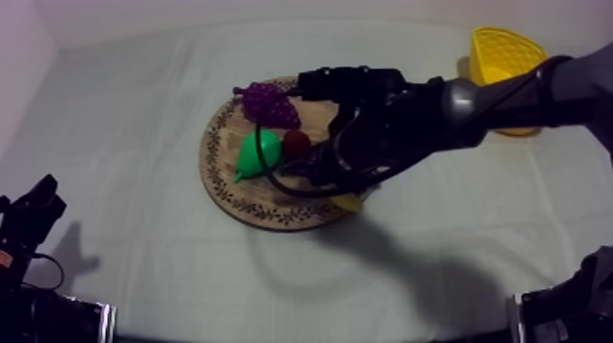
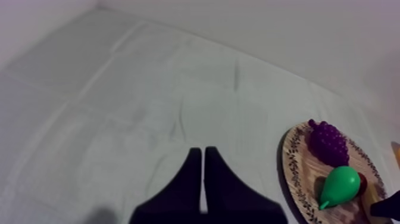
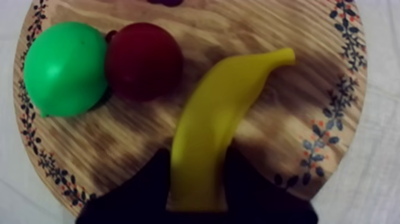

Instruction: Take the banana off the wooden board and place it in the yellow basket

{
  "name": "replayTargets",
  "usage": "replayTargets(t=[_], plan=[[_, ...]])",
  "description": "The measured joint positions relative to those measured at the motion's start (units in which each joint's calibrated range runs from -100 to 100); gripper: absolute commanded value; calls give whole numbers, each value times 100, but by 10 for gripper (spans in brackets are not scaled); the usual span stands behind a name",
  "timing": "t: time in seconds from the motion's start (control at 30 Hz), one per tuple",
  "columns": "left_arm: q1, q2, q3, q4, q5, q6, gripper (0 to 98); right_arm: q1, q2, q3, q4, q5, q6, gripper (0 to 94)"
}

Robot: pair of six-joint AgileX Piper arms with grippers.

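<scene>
— How do the right jaws stand?

— Closed round the near end of the curved yellow toy banana [image 3: 220, 131]. One black finger [image 3: 143, 193] presses each side of it, and the rest of the fruit runs out ahead of the jaws.

— And where is the banana itself?

— On the round wooden board with a patterned rim [image 3: 286, 89], with its far tip pointing towards the rim. Whether it rests on the wood or is raised a little off it, I cannot tell.

— What lies around those jaws?

— Just beside the banana, ahead of the jaws and to one side, sits the small red fruit [image 3: 143, 59]. The green toy pear [image 3: 65, 68] touches it on the side farther from the jaws. Beyond both, at the board's rim, lies the bunch of purple toy grapes [image 1: 271, 103].

— The basket?

— The yellow basket [image 1: 502, 55] stands well apart from the right jaws, back beside the right arm, on the grey-white cloth of the table [image 1: 137, 137].

— And the left jaws?

— Their fingers [image 2: 181, 190] lie pressed together as a narrow wedge, holding nothing, over bare cloth. The board is well apart from them, ahead and to one side.
</scene>
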Motion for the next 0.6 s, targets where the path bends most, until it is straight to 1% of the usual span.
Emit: replayTargets(t=[0.2,0.27,0.37,0.43,0.53,0.6], plan=[[0,0,0,0,0,0,1,44,-83,-70,6,-9,62,180],[0,0,0,0,0,0,1,44,-129,-70,27,31,35,179],[0,0,0,0,0,0,1,50,-264,-70,61,249,-16,181],[0,0,0,0,0,0,1,95,-386,-76,41,349,-2,184],[0,0,0,0,0,0,1,227,-633,-133,-159,538,173,196],[0,0,0,0,0,0,1,349,-830,-240,-372,591,362,199]])
